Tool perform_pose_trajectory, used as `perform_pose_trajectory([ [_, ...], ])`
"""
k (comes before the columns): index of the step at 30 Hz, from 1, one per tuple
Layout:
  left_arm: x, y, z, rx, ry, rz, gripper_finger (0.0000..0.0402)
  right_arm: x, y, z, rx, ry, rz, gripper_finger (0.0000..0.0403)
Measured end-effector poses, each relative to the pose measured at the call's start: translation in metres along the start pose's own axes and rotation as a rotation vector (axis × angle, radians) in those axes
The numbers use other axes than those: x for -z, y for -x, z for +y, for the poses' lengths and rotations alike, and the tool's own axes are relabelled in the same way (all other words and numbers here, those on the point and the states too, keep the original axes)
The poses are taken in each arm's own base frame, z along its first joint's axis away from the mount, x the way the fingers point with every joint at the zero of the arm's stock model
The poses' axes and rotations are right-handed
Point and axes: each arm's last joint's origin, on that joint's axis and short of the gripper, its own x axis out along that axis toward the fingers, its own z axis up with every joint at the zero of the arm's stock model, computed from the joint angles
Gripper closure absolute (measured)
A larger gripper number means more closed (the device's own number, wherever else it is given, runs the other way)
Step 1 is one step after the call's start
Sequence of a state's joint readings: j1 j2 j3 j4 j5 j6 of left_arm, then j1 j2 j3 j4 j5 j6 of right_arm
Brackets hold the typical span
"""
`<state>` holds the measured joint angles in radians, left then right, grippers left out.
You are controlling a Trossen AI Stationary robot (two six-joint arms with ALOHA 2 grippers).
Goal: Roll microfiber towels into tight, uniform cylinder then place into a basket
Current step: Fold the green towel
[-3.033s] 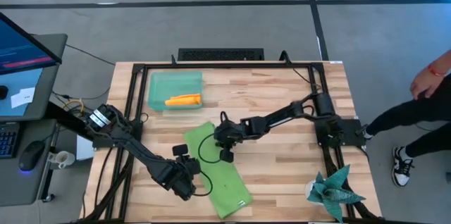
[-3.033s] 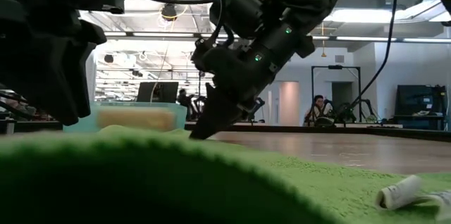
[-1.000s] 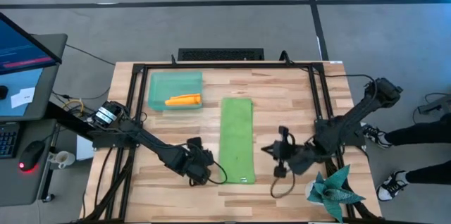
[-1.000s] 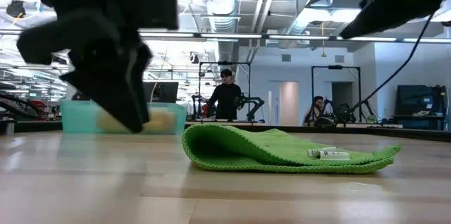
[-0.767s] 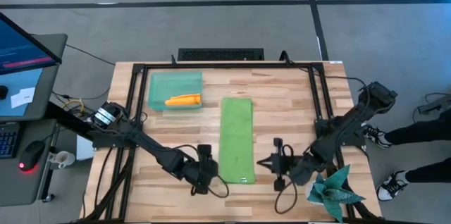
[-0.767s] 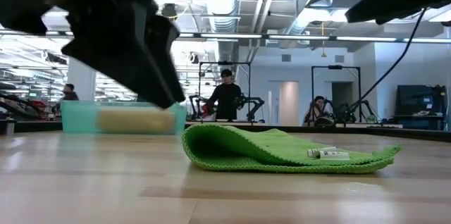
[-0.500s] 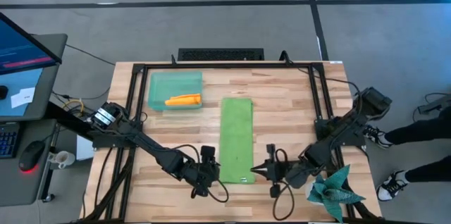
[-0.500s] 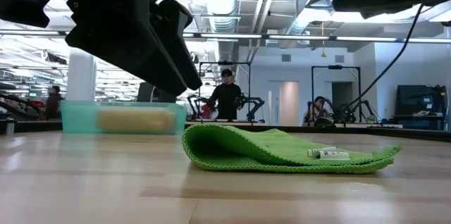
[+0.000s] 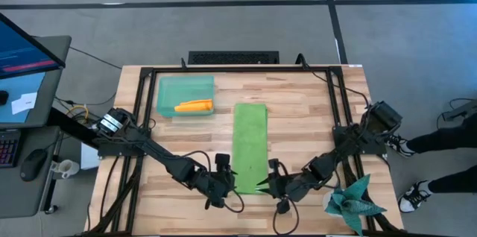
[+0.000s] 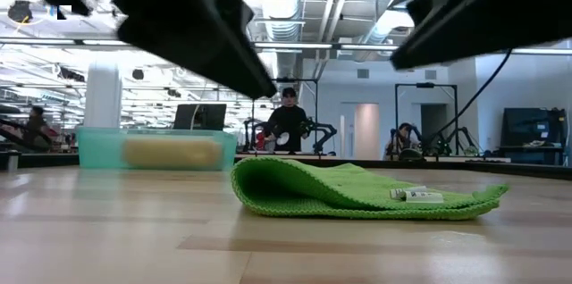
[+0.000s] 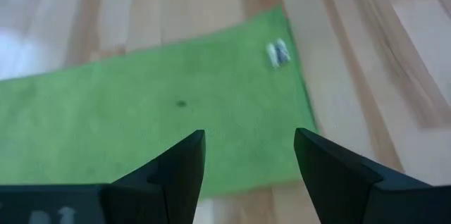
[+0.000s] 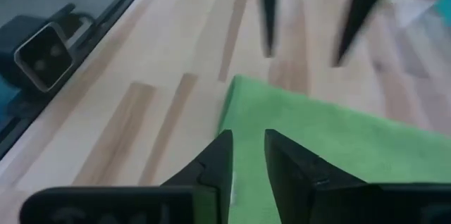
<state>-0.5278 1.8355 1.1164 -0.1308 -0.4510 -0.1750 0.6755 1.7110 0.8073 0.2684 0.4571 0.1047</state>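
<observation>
The lime green towel lies flat on the table, folded lengthwise into a long strip running from far to near. Its fold faces the table's left and a white label lies on top near its near end. The orange towel lies rolled in the mint-green basket at the far left. My left gripper is open above the strip's near left edge, which shows below it in the left wrist view. My right gripper hovers at the near right corner, open by a narrow gap.
A dark teal spiky cloth lies at the table's near right corner. A black frame runs around the tabletop. A monitor and desk stand left of the table. A person's legs show to the right of the table. People stand in the room behind.
My left gripper has gone toward the table's right edge, up to the green strip's near left edge. My right gripper has gone toward the table's near edge, up to the strip's near right corner. The green towel has been straightened.
</observation>
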Motion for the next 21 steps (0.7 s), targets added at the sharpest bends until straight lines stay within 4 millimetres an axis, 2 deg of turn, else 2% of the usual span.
perform_pose_trajectory([
  [6,-0.004,-0.011,0.007,-0.013,0.055,-0.042,0.019,0.005,-0.004,0.001,-0.082,0.001,0.042,0.0296],
  [12,0.018,-0.04,-0.002,0.005,0.026,0.046,0.019,0.006,-0.004,0.001,-0.081,-0.006,0.051,0.0295],
  [21,0.024,-0.041,-0.014,0.053,0.081,0.071,0.019,0.011,-0.005,-0.003,-0.103,0.009,0.116,0.0295],
])
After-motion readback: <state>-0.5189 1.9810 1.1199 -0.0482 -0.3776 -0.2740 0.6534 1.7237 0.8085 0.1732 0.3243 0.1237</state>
